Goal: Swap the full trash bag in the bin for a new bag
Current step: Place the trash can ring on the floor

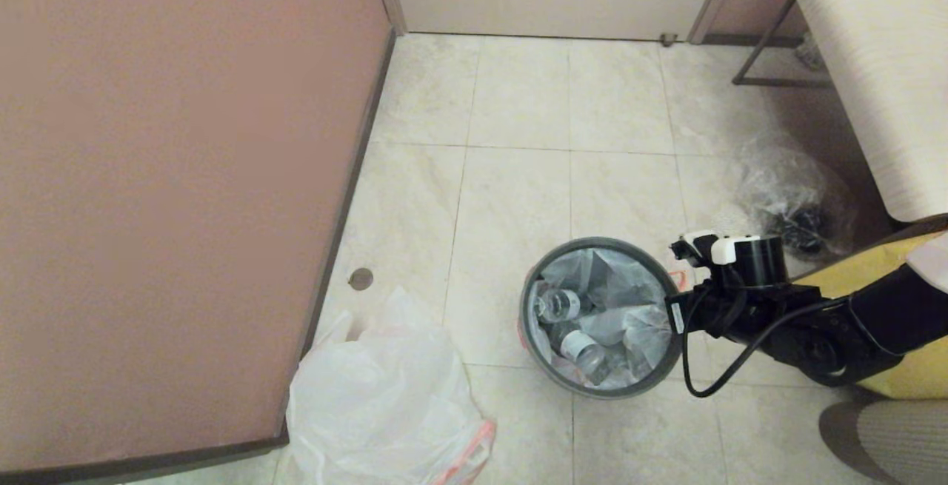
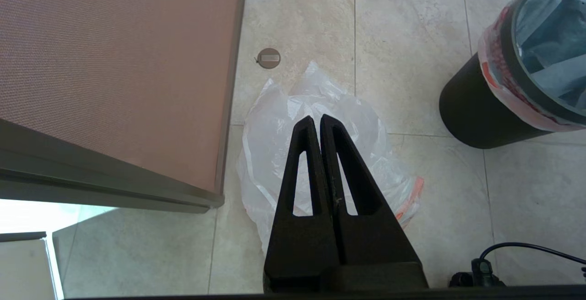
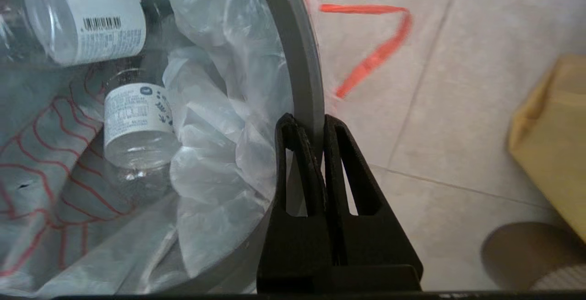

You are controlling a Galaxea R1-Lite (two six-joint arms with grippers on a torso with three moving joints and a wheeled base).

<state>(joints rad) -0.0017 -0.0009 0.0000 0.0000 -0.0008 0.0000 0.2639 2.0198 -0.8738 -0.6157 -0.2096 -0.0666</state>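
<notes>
— Flooring: pale marble-look tiles [image 1: 518, 196], with a pinkish-brown panel [image 1: 170, 196] on our left side. What do we list first?

— Item one, the bin [image 1: 601, 389]: round, black, grey hoop rim [image 3: 307, 75], upright on the floor ahead of us. Inside it, the full trash bag [image 1: 629, 300], thin translucent white, holding clear bottles with white labels [image 3: 137, 119]; its edge is folded out over the bin wall, and an orange drawstring strip [image 3: 375, 55] hangs outside.

— And our right end effector [image 3: 319, 123]?

— At the bin's right edge. Its two fingers straddle the grey hoop, one inside over the bag, one outside, closed tight against the hoop and the plastic there.

— Left end effector [image 2: 317, 121]?

— Fingers pressed together with nothing between them, held above item two, the new bag [image 1: 385, 403]: white, crumpled, orange edge, lying on the floor by the panel's corner, well apart from the bin.

— Sundries?

— Clear crinkled bag with dark contents [image 1: 792, 196] beyond the bin to the right; yellow bag [image 1: 852, 278] behind our right arm
</notes>
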